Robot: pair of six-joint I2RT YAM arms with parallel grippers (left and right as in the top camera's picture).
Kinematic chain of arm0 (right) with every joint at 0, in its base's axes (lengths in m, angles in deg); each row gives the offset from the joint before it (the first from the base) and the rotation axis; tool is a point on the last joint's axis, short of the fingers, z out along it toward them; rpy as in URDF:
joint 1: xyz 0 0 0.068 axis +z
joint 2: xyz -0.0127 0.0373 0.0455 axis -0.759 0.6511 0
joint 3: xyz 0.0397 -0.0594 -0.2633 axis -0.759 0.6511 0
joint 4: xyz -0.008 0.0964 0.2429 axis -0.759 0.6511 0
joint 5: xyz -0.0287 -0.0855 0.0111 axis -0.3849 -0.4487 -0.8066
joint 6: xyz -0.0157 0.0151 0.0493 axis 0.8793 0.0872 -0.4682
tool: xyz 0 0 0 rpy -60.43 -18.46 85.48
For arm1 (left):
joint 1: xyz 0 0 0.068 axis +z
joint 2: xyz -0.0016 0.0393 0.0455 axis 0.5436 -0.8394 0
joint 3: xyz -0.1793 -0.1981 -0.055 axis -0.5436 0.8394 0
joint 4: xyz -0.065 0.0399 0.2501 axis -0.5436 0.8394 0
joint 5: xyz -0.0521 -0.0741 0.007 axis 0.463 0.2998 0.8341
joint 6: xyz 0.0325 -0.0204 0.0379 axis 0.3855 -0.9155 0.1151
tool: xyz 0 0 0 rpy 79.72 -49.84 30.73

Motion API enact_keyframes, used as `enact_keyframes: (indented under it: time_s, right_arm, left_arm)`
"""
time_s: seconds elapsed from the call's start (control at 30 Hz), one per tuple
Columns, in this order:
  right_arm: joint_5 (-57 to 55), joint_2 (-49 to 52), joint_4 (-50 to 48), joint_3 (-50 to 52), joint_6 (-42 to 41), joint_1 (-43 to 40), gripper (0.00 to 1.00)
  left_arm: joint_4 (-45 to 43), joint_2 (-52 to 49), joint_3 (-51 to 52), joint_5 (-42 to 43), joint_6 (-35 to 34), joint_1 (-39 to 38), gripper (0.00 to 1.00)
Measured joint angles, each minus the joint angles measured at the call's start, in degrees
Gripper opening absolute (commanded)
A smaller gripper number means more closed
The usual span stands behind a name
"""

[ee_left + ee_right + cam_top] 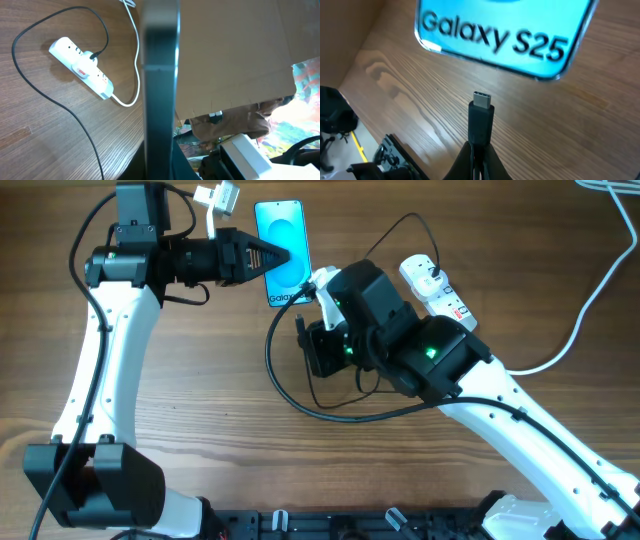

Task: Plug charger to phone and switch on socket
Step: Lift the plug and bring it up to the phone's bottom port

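Observation:
The phone with its turquoise screen is held up above the table; its "Galaxy S25" end fills the top of the right wrist view. My left gripper is shut on the phone's side edge, which stands as a dark bar in the left wrist view. My right gripper is shut on the charger's black plug, whose metal tip points at the phone's end a short gap away. The charger's thin black cable loops over the table to the white socket, also in the left wrist view.
The socket's thick white cord runs off to the back right. A white part sits on the left arm beside the phone. Cardboard and clutter show beyond the table edge in the left wrist view.

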Motion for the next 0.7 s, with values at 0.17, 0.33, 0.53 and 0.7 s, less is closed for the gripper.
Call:
enact_keyframes:
  time_s: [0.17,0.33,0.53,0.7]
  right_arm:
    - [0.2,0.0,-1.1,0.0,-0.3,0.0,0.05]
    - [-1.0,0.0,0.8,0.0,-1.0,0.0,0.05]
    - [-1.9,0.0,1.4,0.0,-1.5,0.0,0.04]
    - [-2.1,0.0,0.7,0.0,-1.5,0.0,0.05]
  left_arm:
    - [0.1,0.0,0.0,-0.1,0.0,-2.0,0.04]
    - [-0.1,0.0,0.0,-0.9,0.0,-2.6,0.04]
    - [-0.9,0.0,0.0,-1.1,0.0,-2.6,0.04]
    - [-0.9,0.0,0.0,-1.1,0.0,-2.6,0.04]
